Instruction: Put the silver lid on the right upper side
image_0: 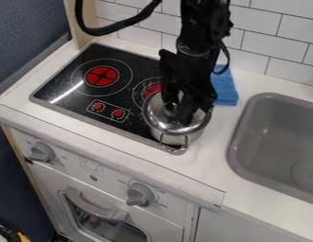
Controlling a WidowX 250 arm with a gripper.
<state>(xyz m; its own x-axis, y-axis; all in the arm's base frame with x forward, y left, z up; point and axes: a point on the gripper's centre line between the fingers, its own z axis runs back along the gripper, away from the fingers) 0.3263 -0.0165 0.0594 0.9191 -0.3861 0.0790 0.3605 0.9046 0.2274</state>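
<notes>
The tool [178, 101] hangs over the lid [160, 114], low and close to its middle; how far open it is, and whether it has hold of anything, cannot be told from here. Nearest are the white oven [92, 189] and its two grey knobs, one at left [41, 152] and one at right [140, 194]. Beyond them, the silver lid appears to sit on the pot [178, 139], at the near right corner of the black stove [70, 98]. The sink [272, 137] lies to the right, set into the white desk [212, 160]. Farther back, the blue cloth [226, 87] lies on the desk just past the stove's right edge, and the tiled wall [259, 30] closes off the far side.

As for the task, getting the tool to the lid looks done, and little more. The lid is at the pot, not at the far right, so the main part is left: making sure of a grip, lifting it clear, carrying it toward the far right, setting it down and letting go.
</notes>
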